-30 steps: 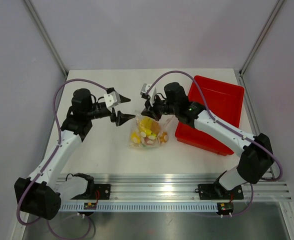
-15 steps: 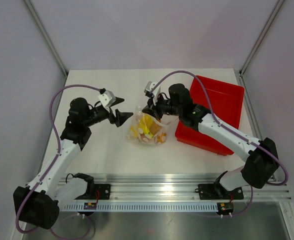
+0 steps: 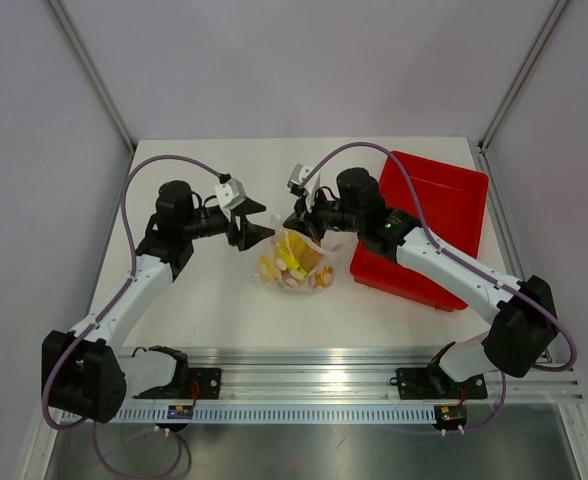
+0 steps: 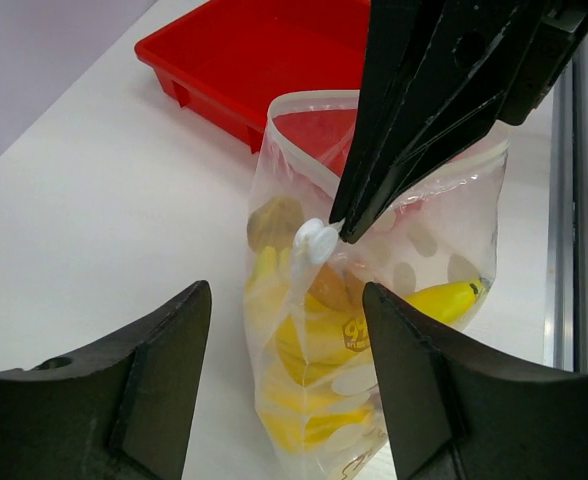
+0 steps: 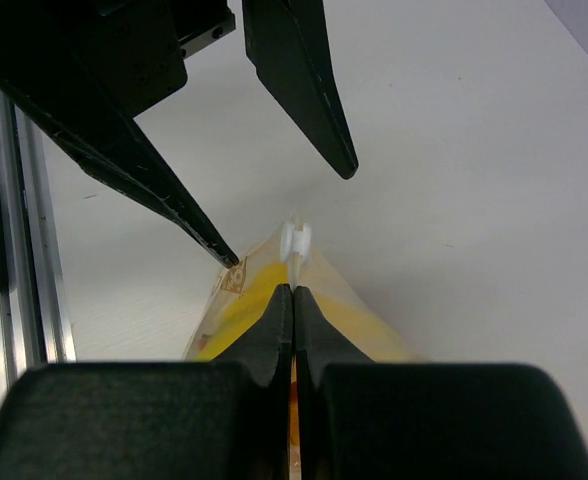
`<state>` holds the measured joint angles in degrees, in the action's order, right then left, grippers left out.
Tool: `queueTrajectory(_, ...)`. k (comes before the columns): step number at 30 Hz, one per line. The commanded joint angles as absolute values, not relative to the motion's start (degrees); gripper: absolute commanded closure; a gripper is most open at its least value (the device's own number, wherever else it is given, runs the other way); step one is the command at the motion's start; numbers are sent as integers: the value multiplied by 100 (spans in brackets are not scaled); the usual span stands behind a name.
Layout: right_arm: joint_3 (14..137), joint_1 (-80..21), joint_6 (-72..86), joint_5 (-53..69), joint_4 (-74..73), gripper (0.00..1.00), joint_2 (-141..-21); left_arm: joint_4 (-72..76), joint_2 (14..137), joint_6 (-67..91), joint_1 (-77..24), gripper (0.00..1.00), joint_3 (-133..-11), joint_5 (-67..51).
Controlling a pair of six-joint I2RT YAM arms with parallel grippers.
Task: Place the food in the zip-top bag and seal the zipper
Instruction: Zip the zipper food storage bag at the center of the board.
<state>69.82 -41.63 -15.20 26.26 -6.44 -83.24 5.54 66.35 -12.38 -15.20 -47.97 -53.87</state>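
The zip-top bag [image 3: 296, 262] stands on the table, held up by its top edge, with the food inside: a yellow banana [image 4: 444, 298] and yellow and orange pieces [image 4: 314, 340]. My right gripper [image 3: 297, 222] is shut on the bag's mouth edge, just behind a white zipper slider [image 5: 295, 238]. In the right wrist view its closed tips [image 5: 293, 295] pinch the plastic. My left gripper [image 3: 264, 222] is open, just left of the bag. In the left wrist view [image 4: 286, 300] its fingers straddle the bag's near edge, below the slider [image 4: 317, 240].
A red tray [image 3: 434, 200] sits right of the bag, under my right forearm; it also shows in the left wrist view [image 4: 254, 50]. The aluminium rail [image 3: 354, 355] runs along the table's near edge.
My right gripper has kept hold of the bag's top edge and hardly moved. My left gripper drew back slightly, then moved right, close to the bag's left edge.
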Motion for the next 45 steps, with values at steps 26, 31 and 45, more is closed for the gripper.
queueTrajectory(26, 7638, -4280, -1600, 2733, -861, 100, -8429, 1336, 7383, -308, -1494, 65, -5221, -6627)
queueTrajectory(31, 7664, -4289, -1626, 2707, -887, 100, -8429, 1196, 7374, -369, -1494, 100, -5256, -6671)
queueTrajectory(45, 8877, -4298, -2663, 3331, -2478, 63, -8859, 1090, 7093, -659, -1494, 100, -5150, -6662)
